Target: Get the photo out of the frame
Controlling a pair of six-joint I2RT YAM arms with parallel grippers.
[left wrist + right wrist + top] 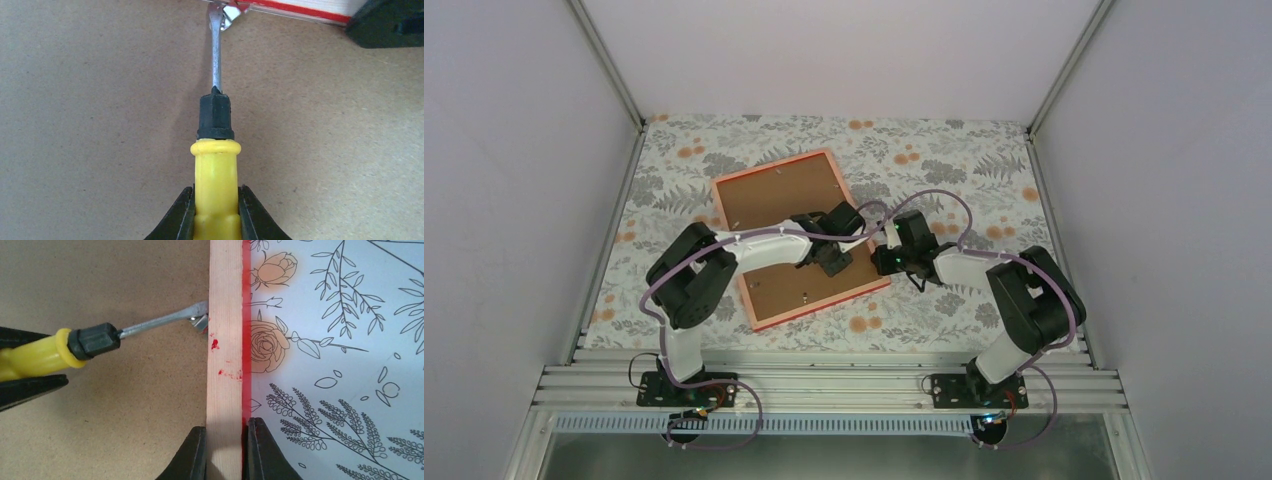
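The frame (774, 195) lies face down on the table, its brown back board up and its orange-red rim around it. The photo is hidden beneath that board. My left gripper (216, 215) is shut on a yellow-handled screwdriver (216, 165). The screwdriver's metal tip rests on a small silver tab (227, 12) at the frame's right rim. My right gripper (225, 450) is shut on that pale wooden rim (225, 340), just beside the tab (201, 322). Both grippers meet at the frame's right edge in the top view, left (829, 255) and right (886, 258).
A floral cloth (944, 170) covers the table around the frame. White walls with metal posts (609, 60) close in the left, right and back. Aluminium rails (824, 385) carrying the arm bases run along the near edge.
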